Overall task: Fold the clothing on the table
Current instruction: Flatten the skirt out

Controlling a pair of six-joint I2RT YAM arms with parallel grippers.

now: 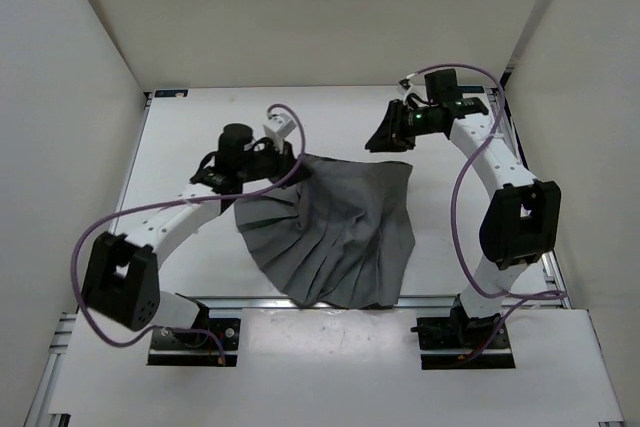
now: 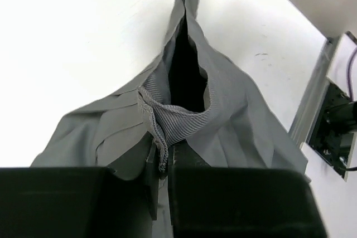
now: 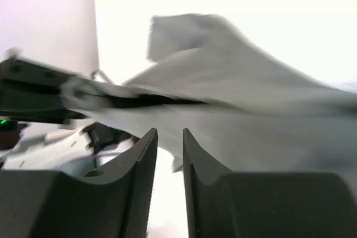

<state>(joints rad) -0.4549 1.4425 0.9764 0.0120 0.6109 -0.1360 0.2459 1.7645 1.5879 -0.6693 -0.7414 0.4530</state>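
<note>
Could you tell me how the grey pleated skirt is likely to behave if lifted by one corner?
Probably floppy: the skirt sags and bunches where the left pincer pinches its ribbed waistband. Likely light for its size, as that small pinch holds a raised fold. Dragged across the table, its pleats would probably splay rather than stay aligned.

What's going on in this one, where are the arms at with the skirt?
Two robot arms are working on a dark grey pleated skirt held up by its waistband over the white table. The left gripper is pinched on the ribbed waistband at the skirt's far left corner. The right gripper is by the far right corner with its jaws slightly apart and nothing between them. No fold shows yet.
</note>
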